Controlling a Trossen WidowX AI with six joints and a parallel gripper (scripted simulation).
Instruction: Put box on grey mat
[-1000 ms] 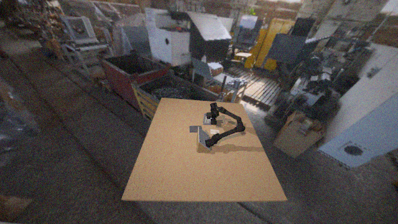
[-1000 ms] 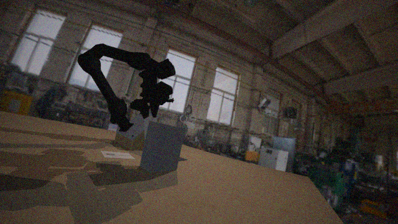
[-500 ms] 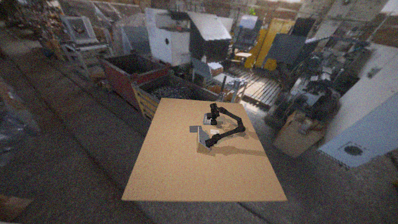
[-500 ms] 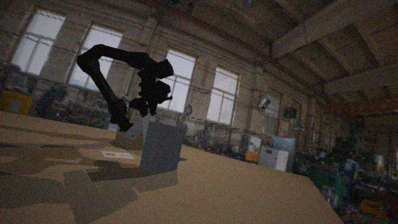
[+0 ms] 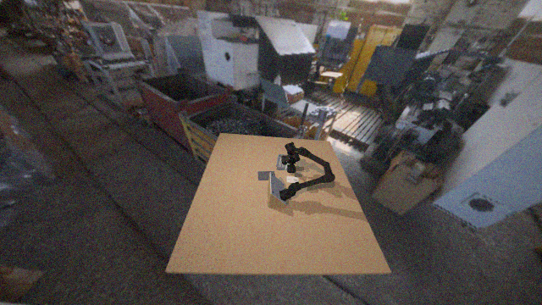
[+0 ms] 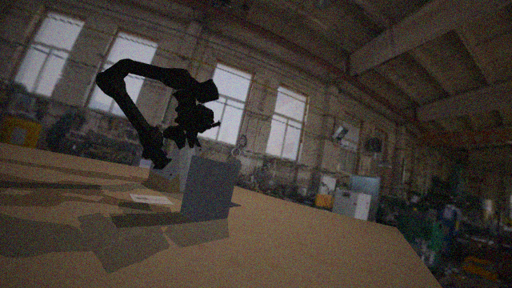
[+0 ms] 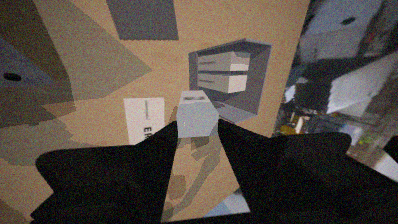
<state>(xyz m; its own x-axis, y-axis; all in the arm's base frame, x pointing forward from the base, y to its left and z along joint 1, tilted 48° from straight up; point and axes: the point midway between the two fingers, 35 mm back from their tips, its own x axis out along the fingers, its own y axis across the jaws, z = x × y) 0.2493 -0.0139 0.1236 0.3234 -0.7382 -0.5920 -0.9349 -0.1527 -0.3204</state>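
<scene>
well apart from the pincer [image 5: 290, 169] [image 6: 187, 145] [image 7: 198, 124] stand a red skip [image 5: 163, 108] and brown carton [image 5: 402, 184], with tall windows [image 6: 283, 108] behind it.

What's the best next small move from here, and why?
Probably turn the end effector to inspect the gripped box's sides: no reach code is readable on it, and the grey mat should receive only ER.

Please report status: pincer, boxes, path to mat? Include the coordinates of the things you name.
Pincer [image 5: 291, 169] [image 6: 192, 145] [image 7: 197, 124] shut on one box [image 7: 196, 116], code unreadable. Two boxes [image 7: 238, 82] standing in bin [image 7: 260, 82]. Grey mat [image 7: 145, 20] has no box; no obstruction seen in wrist view.
</scene>
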